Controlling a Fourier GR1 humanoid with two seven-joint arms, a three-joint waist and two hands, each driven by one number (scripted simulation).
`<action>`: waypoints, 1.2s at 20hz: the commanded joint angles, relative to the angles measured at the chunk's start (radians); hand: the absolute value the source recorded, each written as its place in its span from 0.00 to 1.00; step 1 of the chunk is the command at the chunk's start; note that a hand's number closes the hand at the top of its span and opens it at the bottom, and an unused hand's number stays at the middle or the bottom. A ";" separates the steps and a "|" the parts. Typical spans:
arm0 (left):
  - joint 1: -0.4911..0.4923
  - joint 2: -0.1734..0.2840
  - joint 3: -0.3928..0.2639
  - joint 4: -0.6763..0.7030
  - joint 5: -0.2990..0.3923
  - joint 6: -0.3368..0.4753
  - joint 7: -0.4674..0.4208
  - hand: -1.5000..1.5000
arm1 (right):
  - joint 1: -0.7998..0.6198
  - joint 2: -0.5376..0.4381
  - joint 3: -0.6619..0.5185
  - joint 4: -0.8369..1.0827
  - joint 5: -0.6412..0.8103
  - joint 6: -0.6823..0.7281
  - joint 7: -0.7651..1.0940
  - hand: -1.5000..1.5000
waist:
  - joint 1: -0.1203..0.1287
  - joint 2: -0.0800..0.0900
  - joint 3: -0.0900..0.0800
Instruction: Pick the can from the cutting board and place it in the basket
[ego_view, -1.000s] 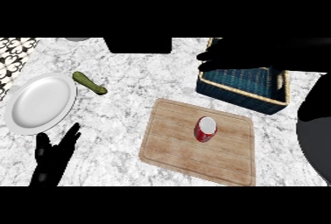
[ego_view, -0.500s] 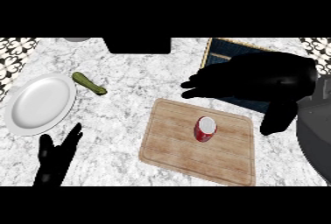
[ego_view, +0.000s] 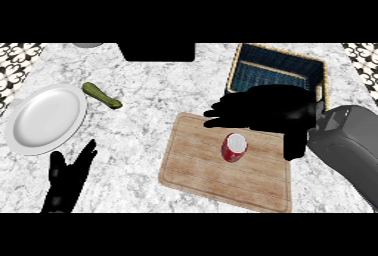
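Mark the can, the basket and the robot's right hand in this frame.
can (ego_view: 235, 148), head view, on its red side below the white top.
basket (ego_view: 278, 64), head view, on its dark blue woven inside.
right hand (ego_view: 269, 107), head view, on the back of the hand.

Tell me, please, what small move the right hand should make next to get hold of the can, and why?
Probably lower the right hand a little toward the can and curl its fingers round it. The hand hovers open just beyond the can, thumb hanging to the can's right, and it holds nothing. The can stands upright on the cutting board, and the basket waits behind it.
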 joint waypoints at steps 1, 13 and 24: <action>0.052 -0.003 0.016 0.011 -0.006 -0.029 -0.020 0.50 | 0.031 0.064 -0.006 0.028 0.065 0.003 -0.037 0.00 | -0.002 0.002 -0.008; 0.023 -0.026 0.063 0.046 -0.052 -0.045 0.002 0.50 | 0.113 0.135 -0.003 0.165 0.245 -0.133 -0.186 0.00 | -0.006 0.003 -0.008; 0.017 -0.046 0.112 0.051 -0.059 -0.097 0.019 0.50 | 0.132 0.234 -0.014 0.216 0.374 -0.156 -0.211 0.00 | -0.007 0.002 -0.008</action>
